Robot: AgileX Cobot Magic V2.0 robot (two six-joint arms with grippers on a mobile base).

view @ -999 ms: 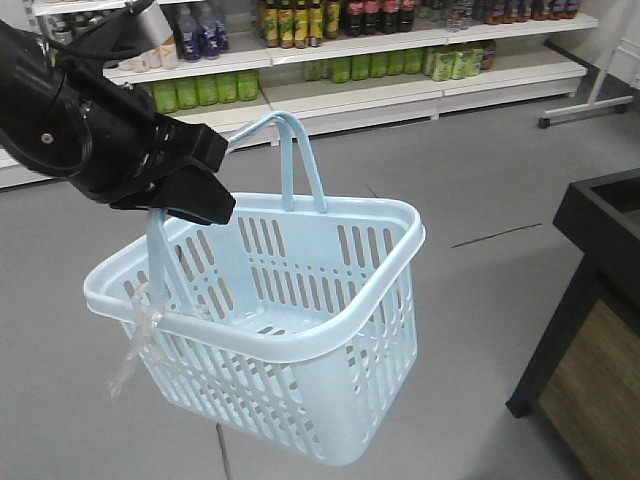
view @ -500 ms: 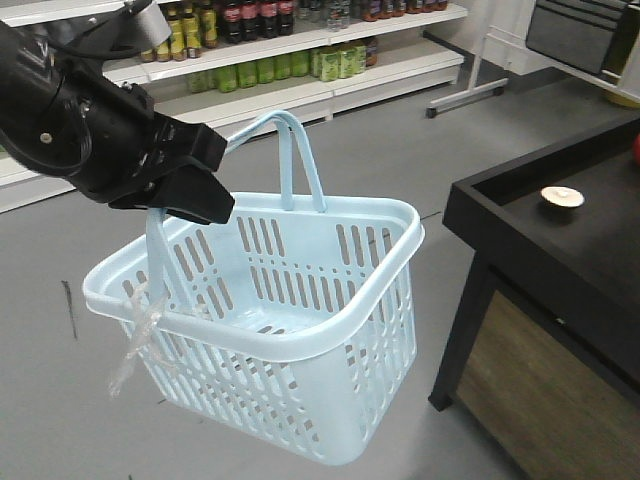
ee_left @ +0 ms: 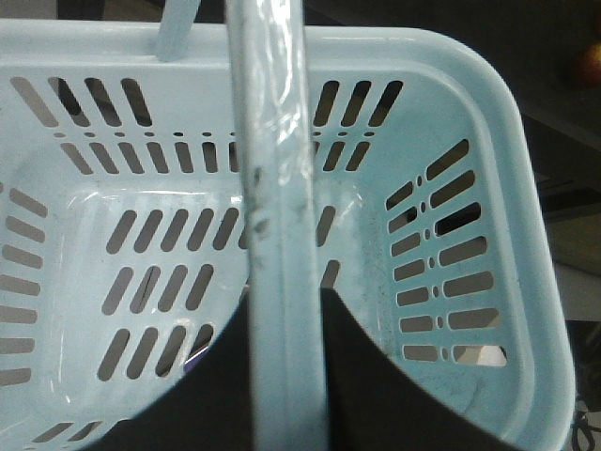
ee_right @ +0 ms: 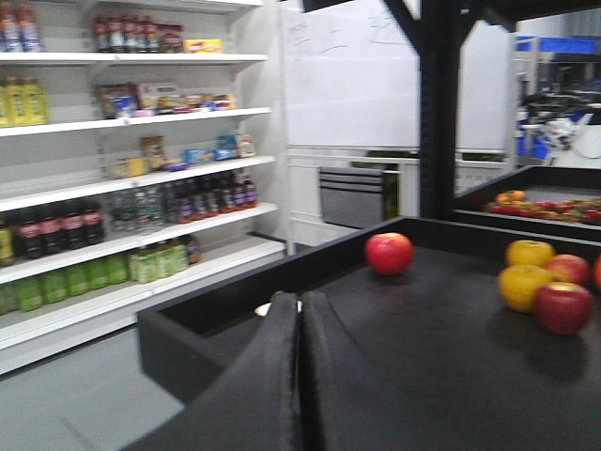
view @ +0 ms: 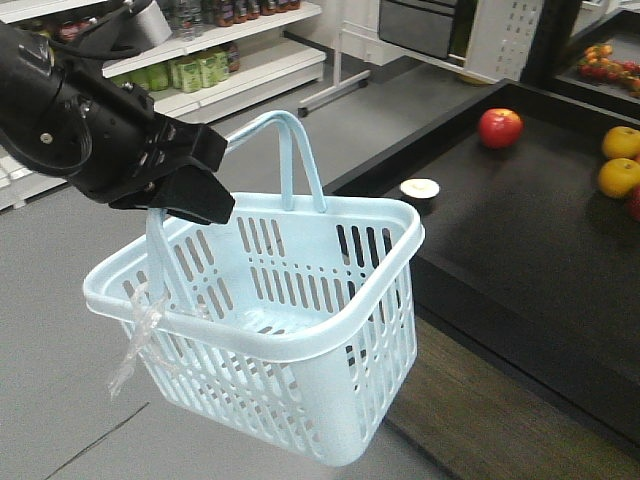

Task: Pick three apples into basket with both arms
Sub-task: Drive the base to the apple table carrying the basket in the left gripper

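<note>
Swinging round, we brought the black surface (view: 520,260) into view: left fingers (view: 195,200) stayed clamped on the empty basket's (view: 300,345) handle beside its near edge, right fingers (ee_right: 272,376) pressed together holding nothing, apples (ee_right: 563,307) waiting on it, so picking could start.

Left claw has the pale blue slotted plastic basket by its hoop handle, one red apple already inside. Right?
Wrong on the apple. The left claw has the pale blue slotted plastic basket by its hoop handle, but nothing is inside: the left wrist view shows its bare slotted floor. A round red apple lies on the black table.
</note>
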